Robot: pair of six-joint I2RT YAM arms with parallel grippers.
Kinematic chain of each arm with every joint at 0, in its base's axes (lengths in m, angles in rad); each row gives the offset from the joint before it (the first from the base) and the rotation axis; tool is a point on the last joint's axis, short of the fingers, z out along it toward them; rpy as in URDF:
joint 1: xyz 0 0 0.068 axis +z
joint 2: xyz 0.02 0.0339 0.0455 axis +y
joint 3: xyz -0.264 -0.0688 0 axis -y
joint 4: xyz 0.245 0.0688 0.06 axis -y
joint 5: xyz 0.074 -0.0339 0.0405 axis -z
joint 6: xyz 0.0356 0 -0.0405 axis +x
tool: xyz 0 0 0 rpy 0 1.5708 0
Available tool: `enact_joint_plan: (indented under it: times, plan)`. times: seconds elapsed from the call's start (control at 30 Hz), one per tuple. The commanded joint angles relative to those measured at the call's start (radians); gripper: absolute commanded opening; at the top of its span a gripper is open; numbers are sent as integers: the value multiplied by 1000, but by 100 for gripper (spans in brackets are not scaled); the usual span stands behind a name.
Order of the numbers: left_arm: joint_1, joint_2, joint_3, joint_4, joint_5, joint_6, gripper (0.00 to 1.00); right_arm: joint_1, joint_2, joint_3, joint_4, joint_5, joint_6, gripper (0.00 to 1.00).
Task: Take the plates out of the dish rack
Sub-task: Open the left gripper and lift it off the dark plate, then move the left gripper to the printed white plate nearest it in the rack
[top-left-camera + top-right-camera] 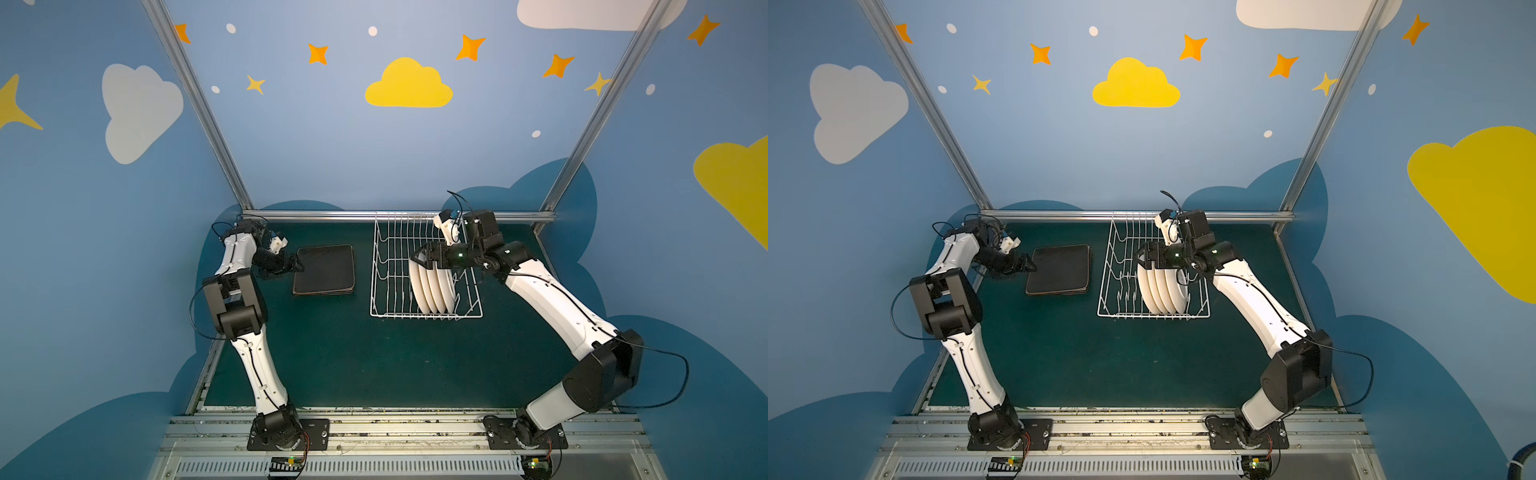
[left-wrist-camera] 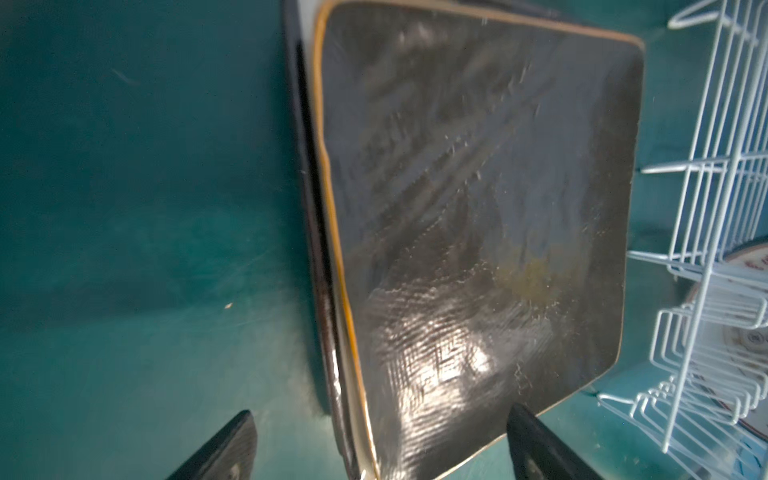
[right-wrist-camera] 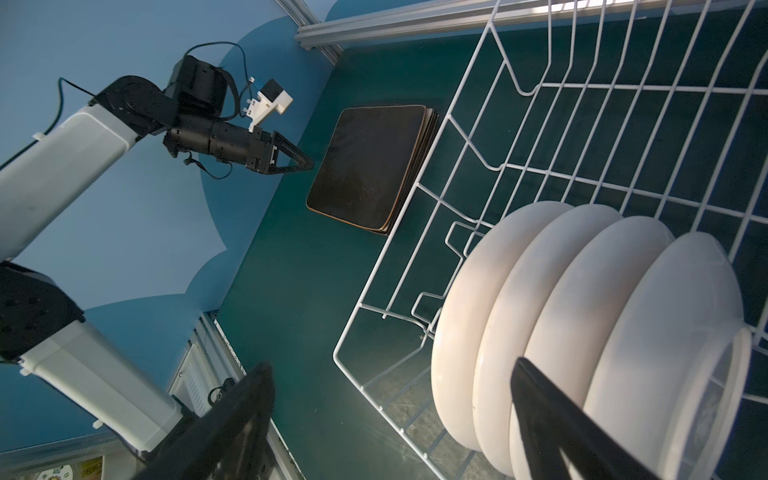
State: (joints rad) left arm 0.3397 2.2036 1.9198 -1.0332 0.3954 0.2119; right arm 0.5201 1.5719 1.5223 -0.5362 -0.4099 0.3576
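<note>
Standing on edge in the rack (image 1: 395, 316), four round plates (image 1: 432, 286) are showing, slotted btwn tines in its near R part. The tines are spacing them so each rim can be taken singly. R gripper (image 1: 417, 259) is hovering just over the row's L end. Its fingers (image 3: 544, 415) are spread wide and pinching nothing. In the R wrist view one finger is lying over the row and the other outside it. My read: it's lining up to straddle the end plate's rim, where there's free room beside it.

Square plates (image 1: 325, 269) are lying flat on the table, stacked black backs up, near the rack's L side but not touching it. That's prob. the drop-off pile, within the L arm's reach. L gripper (image 1: 299, 266) is sitting low at the stack's L edge, fingers (image 2: 226, 446) spread either side of a corner and gripping nothing. Can't tell if a pad is touching the top plate. The rack's far half is standing empty. By my reckoning approx. half is done: squares out, rounds in.

Surface & room: a front rail (image 1: 395, 428) is carrying both arm bases. A dark green mat (image 1: 332, 357) is covering the table, bare up front, likely giving plates a soft landing. A back rail (image 1: 316, 216) is closing off the far edge and alu posts (image 1: 195, 104) are rising from its ends. Blue walls (image 1: 311, 145) w/ painted clouds & stars are boxing it all in.
</note>
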Motion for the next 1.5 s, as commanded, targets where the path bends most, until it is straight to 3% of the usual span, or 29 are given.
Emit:
enact_joint_plan:
  times: [0.0, 0.47, 0.83, 1.07, 1.47]
  plan:
    - [-1, -105, -45, 116, -40, -74, 95, 8, -49, -12, -39, 38, -30, 89]
    - [-103, -608, -483, 632, -17, -374, 99, 15, -227, -203, 1, 156, -55, 89]
    - [-242, -826, -559, 568, 99, -368, 99, 13, -336, -314, 16, 220, -132, 89]
    - [-332, -908, -513, 423, 70, -287, 99, 11, -392, -388, 50, 267, -158, 89]
    - [-580, -920, -542, 423, -11, -382, 97, 5, -438, -467, 132, 293, -146, 89]
